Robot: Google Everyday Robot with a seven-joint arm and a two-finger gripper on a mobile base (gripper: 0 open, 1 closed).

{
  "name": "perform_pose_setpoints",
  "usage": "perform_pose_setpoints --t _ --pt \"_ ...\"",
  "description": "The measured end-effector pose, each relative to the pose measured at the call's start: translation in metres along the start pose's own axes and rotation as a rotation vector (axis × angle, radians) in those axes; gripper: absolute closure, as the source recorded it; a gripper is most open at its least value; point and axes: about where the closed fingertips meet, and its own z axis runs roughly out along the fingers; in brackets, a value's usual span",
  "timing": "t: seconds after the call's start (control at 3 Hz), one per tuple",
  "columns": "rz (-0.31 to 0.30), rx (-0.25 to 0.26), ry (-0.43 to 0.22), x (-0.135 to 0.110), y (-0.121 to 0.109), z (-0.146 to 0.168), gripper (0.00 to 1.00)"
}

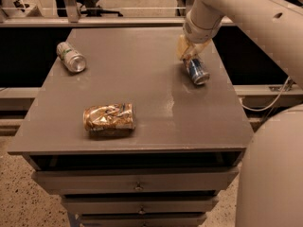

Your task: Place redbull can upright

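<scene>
Three items on the tabletop (142, 74). We note the redbull can (197, 71) held tilted, its far end raised, near the right edge, in the far half, with its silver end towards the front edge. The gripper (191, 52) sits at the can's far end, and its fingers (184, 46) are drawn in around that end, gripping it. A green and silver can (71, 57) lies on its side by the far left corner. A foil snack bag (109, 117) lies flat near the front edge, left of centre.
</scene>
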Motion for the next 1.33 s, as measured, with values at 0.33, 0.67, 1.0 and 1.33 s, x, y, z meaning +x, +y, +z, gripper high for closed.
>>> perform_pose_setpoints --t 0.33,0.67,1.0,1.33 --pt "-0.078 -0.092 -0.153 -0.024 0.017 -0.031 1.00" --pt "-0.176 -0.227 -0.360 -0.047 0.043 -0.066 1.00" --pt "-0.213 -0.360 -0.559 -0.058 0.055 -0.092 1.00" --pt "-0.215 -0.474 -0.740 -0.056 0.046 -0.112 1.00"
